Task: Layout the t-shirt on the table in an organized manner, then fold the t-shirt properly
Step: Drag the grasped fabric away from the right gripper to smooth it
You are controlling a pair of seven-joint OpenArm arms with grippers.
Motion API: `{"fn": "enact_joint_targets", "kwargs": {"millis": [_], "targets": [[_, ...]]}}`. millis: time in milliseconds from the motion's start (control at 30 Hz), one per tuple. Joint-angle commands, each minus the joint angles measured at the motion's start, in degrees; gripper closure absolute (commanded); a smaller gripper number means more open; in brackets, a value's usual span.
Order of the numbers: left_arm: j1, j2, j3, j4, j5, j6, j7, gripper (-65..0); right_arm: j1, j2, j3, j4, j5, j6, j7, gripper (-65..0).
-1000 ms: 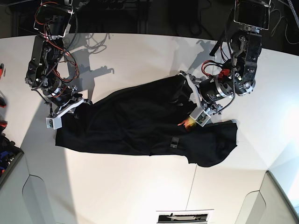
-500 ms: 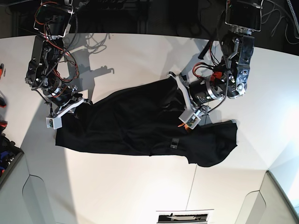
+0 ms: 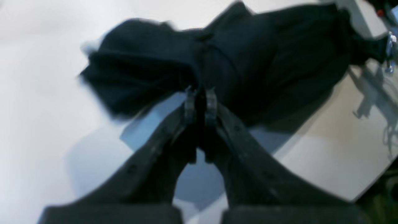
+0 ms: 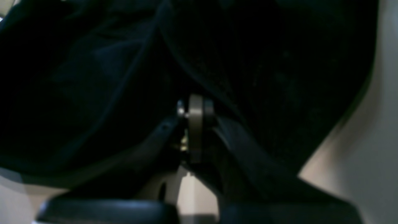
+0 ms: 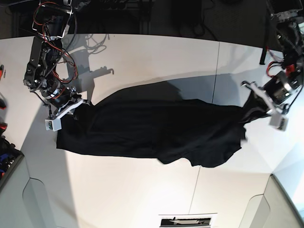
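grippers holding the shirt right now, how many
2. The right gripper is shut on the t-shirt at its end on the base view's left; the left gripper is shut on the opposite end, on that view's right.

A plain black t-shirt on a white table crossed by a thin dark seam; the arms are black with red wiring, and a light grey pad shows between the right gripper's dark jaws
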Motion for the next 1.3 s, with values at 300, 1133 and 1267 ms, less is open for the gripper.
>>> {"fn": "enact_joint_targets", "kwargs": {"millis": [300,1133,1267], "targets": [[21.4,1.5,-10.3,1.2,-25.9,-0.4,9.1,0.0,0.9,1.3,0.1,0.9,-0.1,0.0,0.4,0.0],[22.9,5.1,-10.7,16.7,-29.8,-0.4,10.0,-35.3,1.4,1.6,0.1,0.9,2.9,0.0,1.6,0.0],[18.9,2.9,-11.0,16.4,-16.3,-0.4,0.0,-35.3,1.4,1.6,0.1,0.9,2.9,0.0,2.1,0.0]]}}
